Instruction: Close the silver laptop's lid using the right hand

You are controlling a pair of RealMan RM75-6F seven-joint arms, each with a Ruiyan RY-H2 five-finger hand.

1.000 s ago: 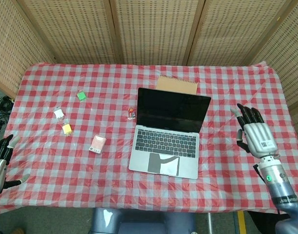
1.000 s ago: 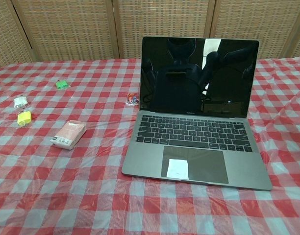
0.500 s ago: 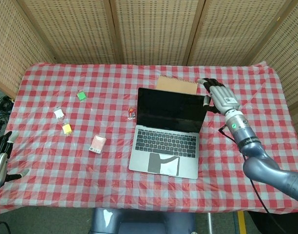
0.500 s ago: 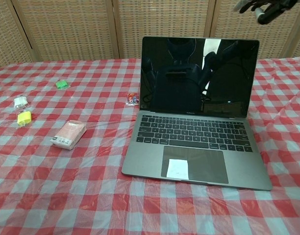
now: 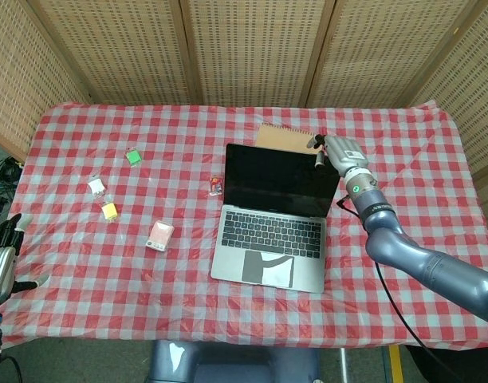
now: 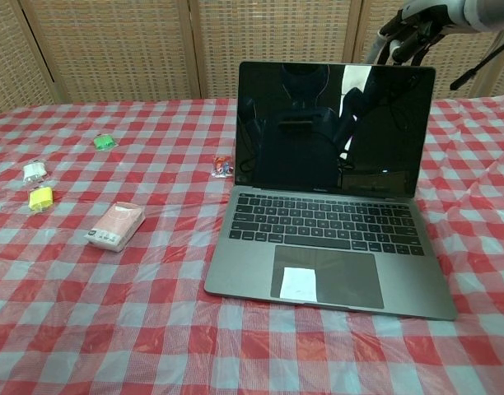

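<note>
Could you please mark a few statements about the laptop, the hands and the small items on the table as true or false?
1. The laptop lid is open. True.
2. The right hand is near the lid's top right corner. True.
3. The left hand rests on the keyboard. False: it is at the table's far left edge, away from the laptop.
4. A white slip lies on the trackpad. True.
5. The pink packet sits on the keyboard. False: it lies on the cloth left of the laptop.
</note>
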